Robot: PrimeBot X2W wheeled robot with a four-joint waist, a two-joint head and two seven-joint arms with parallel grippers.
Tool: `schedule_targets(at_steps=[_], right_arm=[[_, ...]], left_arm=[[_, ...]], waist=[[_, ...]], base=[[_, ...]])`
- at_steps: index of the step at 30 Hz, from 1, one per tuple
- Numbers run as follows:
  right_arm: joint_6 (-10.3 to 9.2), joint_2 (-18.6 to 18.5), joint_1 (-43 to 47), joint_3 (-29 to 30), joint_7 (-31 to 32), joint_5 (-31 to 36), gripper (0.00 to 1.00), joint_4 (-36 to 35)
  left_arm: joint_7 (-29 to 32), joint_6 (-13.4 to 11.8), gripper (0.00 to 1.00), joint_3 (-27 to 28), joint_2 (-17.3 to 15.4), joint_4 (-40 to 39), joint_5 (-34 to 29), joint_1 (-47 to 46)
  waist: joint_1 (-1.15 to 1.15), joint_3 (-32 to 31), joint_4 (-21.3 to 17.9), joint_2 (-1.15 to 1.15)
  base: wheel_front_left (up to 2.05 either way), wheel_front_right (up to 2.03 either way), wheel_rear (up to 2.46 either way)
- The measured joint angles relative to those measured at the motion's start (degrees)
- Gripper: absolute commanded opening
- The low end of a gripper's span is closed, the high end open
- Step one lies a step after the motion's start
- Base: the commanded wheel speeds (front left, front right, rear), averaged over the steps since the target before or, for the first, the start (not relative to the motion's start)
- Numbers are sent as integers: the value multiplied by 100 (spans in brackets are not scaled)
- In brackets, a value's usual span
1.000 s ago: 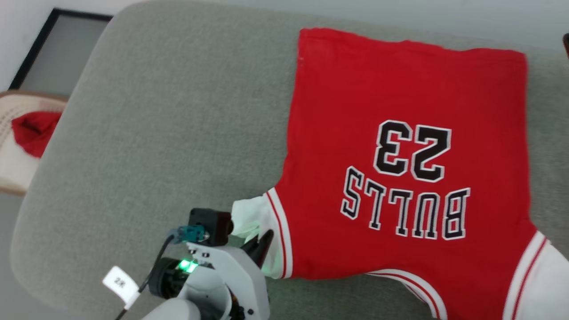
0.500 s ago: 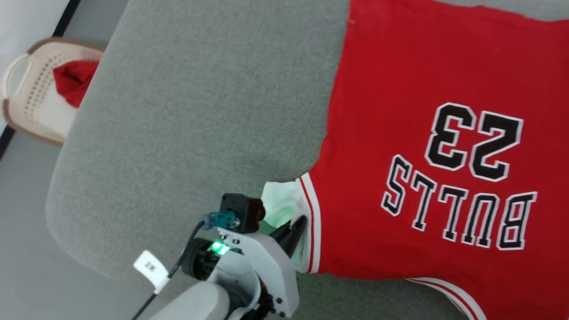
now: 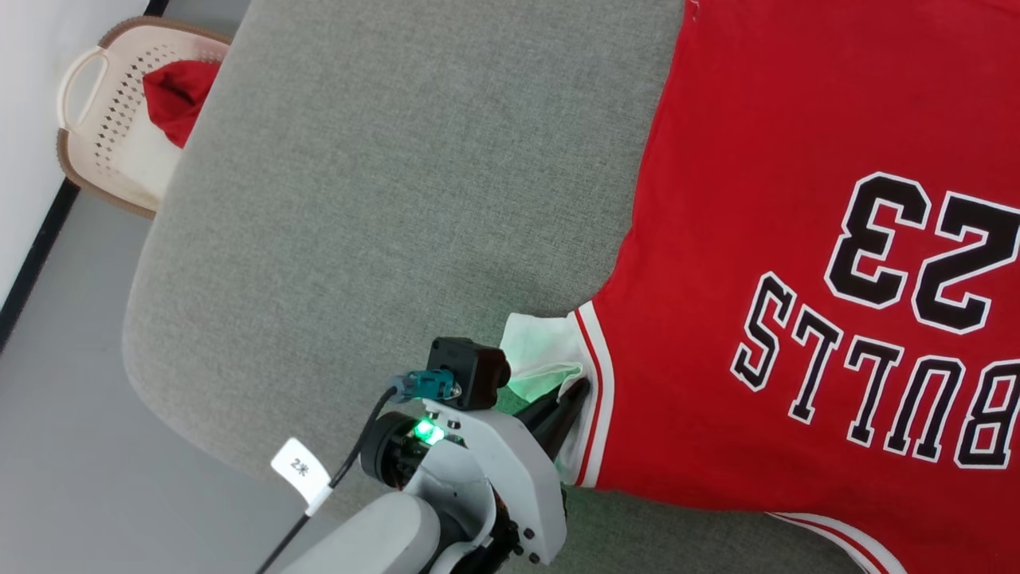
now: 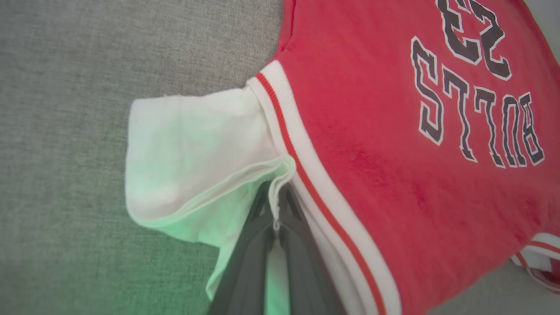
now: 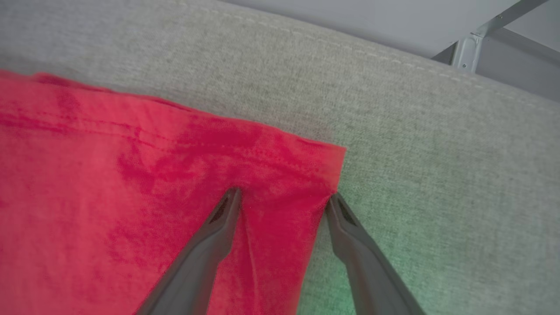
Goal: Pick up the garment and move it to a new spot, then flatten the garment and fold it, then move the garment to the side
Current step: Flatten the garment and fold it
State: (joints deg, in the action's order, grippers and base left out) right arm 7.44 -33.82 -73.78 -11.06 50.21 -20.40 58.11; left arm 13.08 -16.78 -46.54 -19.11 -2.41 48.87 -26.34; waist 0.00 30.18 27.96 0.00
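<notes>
Pinching garment (image 3: pixel 757 199) sleeve (image 4: pixel 188 144), left end effector (image 4: pixel 276 194); right end effector (image 5: pixel 284 194) astride hem (image 5: pixel 262 146).

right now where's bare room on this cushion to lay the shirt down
Free: the wide grey cushion stretch between the garment and the rim by the basket. Crowded: the right side, under the garment; the left tool pinches its white sleeve, the right tool straddles its hem corner.
</notes>
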Motion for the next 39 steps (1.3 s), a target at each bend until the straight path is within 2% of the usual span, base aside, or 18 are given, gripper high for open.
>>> schedule_targets(at_steps=[1,2,3,4,7,17,22,29,34,39], right_arm=[[0,10,-40,16,59,43,100,57],[-1,25,-91,23,141,90,90,105],[-1,38,-119,54,203,125,26,159],[0,46,-159,87,267,148,0,218],[3,108,-201,135,369,298,0,276],[4,382,-114,352,38,532,0,334],[0,545,118,142,44,309,0,65],[3,495,770,-461,318,-530,0,-925],[3,152,1439,-769,508,-1210,0,-1931],[3,-210,2323,-737,637,-1782,0,-2915]], left_arm=[[-1,14,0,0,4,15,2,-9],[-7,14,0,1,8,27,5,-13],[-7,14,0,2,13,42,7,-13],[-7,15,0,2,16,51,11,-13],[-23,15,0,7,18,74,15,-15],[-23,-15,0,44,-21,140,51,-23],[-22,-64,0,102,-140,183,57,-6],[9,-147,0,192,-326,209,105,88],[57,-227,0,244,-483,224,157,230],[87,-293,0,286,-603,200,202,341]], waist=[[0,0,5,0],[-1,-4,4,0],[0,-10,2,0],[0,-17,-2,0],[0,-33,-27,0],[0,-146,-174,0],[0,-301,-322,0],[0,-629,-628,0],[0,-903,-886,0],[0,-1177,-1150,0]], base=[[0,0,0],[0,0,0],[0,0,0],[0,0,0],[0,0,0],[0,0,0],[0,0,0],[0,0,0],[0,0,0],[0,0,0]])
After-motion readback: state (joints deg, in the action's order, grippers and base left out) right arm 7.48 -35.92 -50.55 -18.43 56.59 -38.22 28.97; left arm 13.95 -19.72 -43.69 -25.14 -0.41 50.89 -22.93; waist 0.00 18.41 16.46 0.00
